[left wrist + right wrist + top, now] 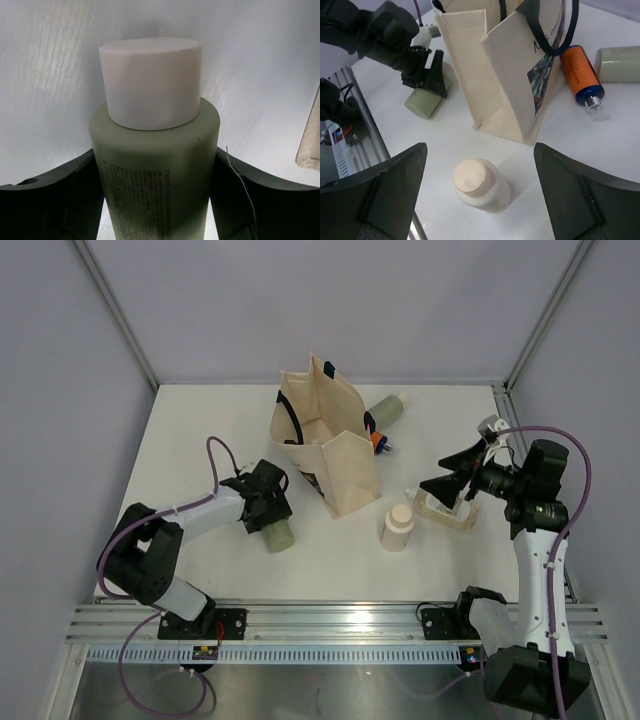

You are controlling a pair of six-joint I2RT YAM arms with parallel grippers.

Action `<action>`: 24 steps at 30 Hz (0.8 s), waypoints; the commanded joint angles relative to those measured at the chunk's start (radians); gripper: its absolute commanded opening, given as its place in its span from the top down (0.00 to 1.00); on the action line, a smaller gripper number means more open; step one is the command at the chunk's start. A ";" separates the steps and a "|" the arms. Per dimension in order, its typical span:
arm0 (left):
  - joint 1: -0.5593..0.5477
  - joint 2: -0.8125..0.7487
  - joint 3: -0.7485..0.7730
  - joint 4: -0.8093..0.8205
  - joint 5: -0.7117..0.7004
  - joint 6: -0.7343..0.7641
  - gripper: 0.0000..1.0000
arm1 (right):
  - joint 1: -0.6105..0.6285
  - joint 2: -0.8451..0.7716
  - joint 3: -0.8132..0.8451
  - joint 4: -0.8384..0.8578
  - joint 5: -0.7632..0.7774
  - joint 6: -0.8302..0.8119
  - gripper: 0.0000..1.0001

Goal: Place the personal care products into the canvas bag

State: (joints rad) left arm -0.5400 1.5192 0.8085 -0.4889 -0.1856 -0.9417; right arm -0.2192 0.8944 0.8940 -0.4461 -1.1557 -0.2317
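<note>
The canvas bag (335,455) (507,75) stands upright mid-table, beige with black handles. My left gripper (263,502) (155,200) is shut on a sage-green bottle (279,534) (155,165) with a white cap (150,82), lying left of the bag. A short beige bottle (397,527) (482,186) stands in front of the bag's right corner. My right gripper (440,476) (480,150) hangs open above it, holding nothing. Behind the bag lie a second green bottle (386,409) (620,62) and an orange-labelled bottle (378,441) (581,75).
A pale cream flat container (446,512) lies on the table under the right gripper, partly hidden by it. The metal rail (320,620) runs along the near edge. Grey walls (70,390) close in the table on three sides.
</note>
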 commanded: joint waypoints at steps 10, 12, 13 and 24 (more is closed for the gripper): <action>0.005 -0.480 -0.192 0.084 0.090 0.150 1.00 | -0.151 -0.003 -0.004 0.119 -0.170 0.038 0.04; 0.011 -0.632 -0.200 0.111 0.097 0.152 1.00 | -0.152 0.005 0.002 0.112 -0.170 0.034 0.04; 0.014 -0.672 -0.198 0.115 0.097 0.150 1.00 | -0.152 0.006 0.002 0.110 -0.171 0.032 0.04; 0.031 -0.730 0.093 0.180 0.179 0.188 1.00 | -0.164 0.017 0.000 0.106 -0.167 0.026 0.04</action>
State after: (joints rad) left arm -0.5137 0.7704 0.7177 -0.4862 -0.0563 -0.7738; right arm -0.3740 0.9077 0.8745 -0.3450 -1.3029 -0.1860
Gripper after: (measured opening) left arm 0.722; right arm 0.963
